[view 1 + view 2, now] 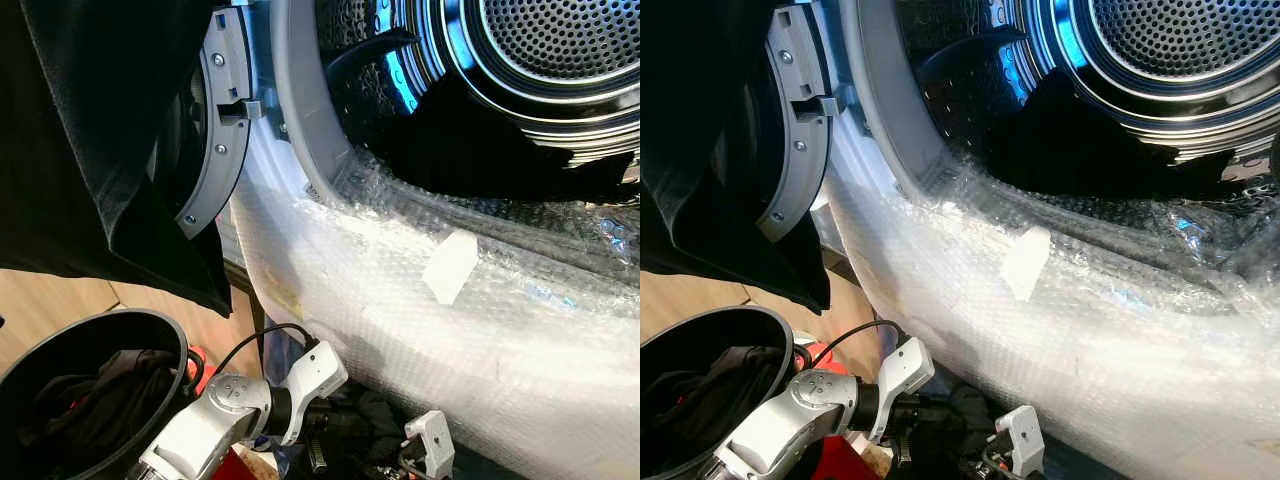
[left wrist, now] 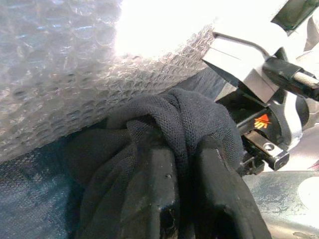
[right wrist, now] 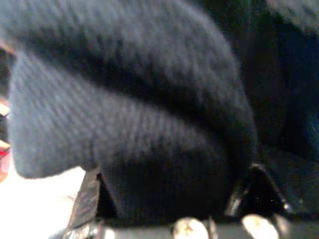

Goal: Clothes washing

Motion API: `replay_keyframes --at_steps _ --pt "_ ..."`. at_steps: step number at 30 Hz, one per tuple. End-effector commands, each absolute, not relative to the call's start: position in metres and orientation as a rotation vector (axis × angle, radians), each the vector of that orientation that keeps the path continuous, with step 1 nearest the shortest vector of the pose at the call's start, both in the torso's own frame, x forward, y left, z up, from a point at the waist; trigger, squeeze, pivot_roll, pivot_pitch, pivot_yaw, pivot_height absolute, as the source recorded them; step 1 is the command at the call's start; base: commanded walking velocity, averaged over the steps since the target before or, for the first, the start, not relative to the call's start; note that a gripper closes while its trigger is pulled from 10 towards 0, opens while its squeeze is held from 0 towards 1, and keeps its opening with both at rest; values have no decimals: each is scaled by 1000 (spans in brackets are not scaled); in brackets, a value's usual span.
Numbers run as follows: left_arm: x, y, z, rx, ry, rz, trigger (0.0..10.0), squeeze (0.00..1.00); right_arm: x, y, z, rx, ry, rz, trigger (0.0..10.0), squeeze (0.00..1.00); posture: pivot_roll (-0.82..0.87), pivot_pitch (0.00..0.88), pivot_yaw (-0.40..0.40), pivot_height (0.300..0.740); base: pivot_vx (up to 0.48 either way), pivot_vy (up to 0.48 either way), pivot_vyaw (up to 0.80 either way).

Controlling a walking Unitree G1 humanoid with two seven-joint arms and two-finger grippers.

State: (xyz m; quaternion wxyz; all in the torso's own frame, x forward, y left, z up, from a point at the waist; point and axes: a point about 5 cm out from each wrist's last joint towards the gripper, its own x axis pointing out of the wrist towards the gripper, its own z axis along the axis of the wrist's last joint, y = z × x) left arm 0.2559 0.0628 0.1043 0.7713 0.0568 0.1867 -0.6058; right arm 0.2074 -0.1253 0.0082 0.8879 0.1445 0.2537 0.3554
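The washing machine's drum (image 1: 540, 60) stands open, steel and perforated, with dark laundry (image 1: 470, 150) lying at its bottom. Low under the machine's front, my left gripper (image 2: 187, 149) is shut on a dark mesh garment (image 2: 169, 114), pinched between its two black fingers (image 2: 154, 189). My left arm (image 1: 230, 405) reaches in from the lower left. My right gripper (image 1: 428, 440) sits close beside it, and thick dark knit cloth (image 3: 129, 114) is draped over it in the right wrist view.
Bubble wrap (image 1: 420, 330) covers the machine's front below the opening, with a white tape patch (image 1: 450, 265). The grey door (image 1: 215, 120) swings out to the left, a black cloth (image 1: 90, 130) hanging over it. A black basket (image 1: 150, 318) of dark clothes stands at lower left.
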Motion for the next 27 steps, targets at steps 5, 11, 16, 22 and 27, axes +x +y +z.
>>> replay_keyframes --at_steps 5,11,16,22,27 --pt "253 59 110 121 364 -1343 0 0 214 -119 12 316 485 745 0 0 -28 0 7 740 0 0 0" --pt "252 61 110 120 366 -1338 0 0 215 -117 13 328 475 746 0 0 -29 0 12 740 0 0 0" --pt "253 65 111 134 363 -1320 0 0 216 -114 15 350 456 755 0 0 -20 0 18 740 0 0 0" --pt "253 70 113 160 363 -1299 1216 0 216 -111 17 367 444 776 0 0 -16 0 22 740 0 0 0" --pt "242 80 113 143 406 -1320 10000 753 212 -110 18 378 445 795 0 0 -4 0 24 740 0 0 0"
